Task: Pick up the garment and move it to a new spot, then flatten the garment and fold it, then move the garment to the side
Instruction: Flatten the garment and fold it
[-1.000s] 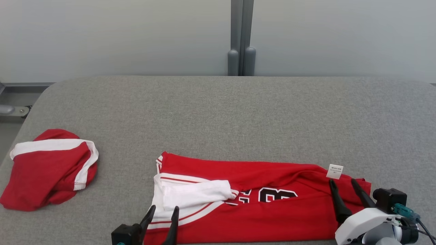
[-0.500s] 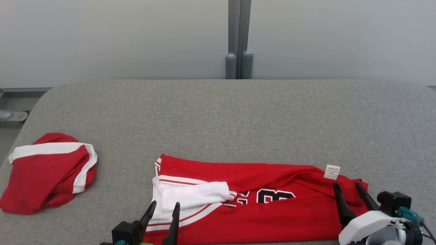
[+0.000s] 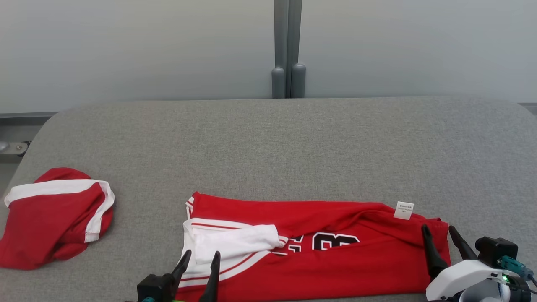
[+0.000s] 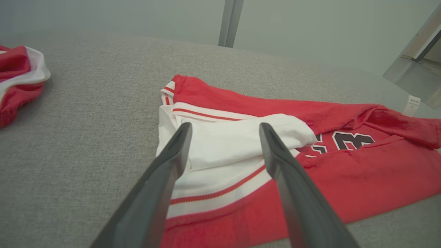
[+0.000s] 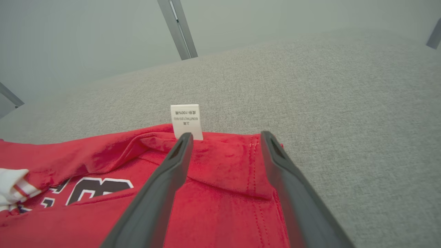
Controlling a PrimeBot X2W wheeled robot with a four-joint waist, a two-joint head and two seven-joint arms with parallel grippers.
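The garment (image 3: 319,256) is a red jersey with white sleeves, black numerals and a white care tag (image 3: 403,210). It lies folded lengthwise along the front of the grey table (image 3: 268,147). My left gripper (image 3: 201,255) is open at the garment's left end, above the white sleeve (image 4: 227,141). My right gripper (image 3: 439,230) is open at the garment's right end, its fingers over the red hem (image 5: 227,162) just below the tag (image 5: 186,121). Neither holds any cloth.
A second red and white garment (image 3: 54,218) lies bunched at the table's left edge, also seen in the left wrist view (image 4: 17,79). A grey post (image 3: 287,48) stands behind the table against a pale wall.
The head camera has shifted, sliding the whole picture left and slightly down. The right gripper has drawn back a little toward the garment's right edge. Both grippers stay open.
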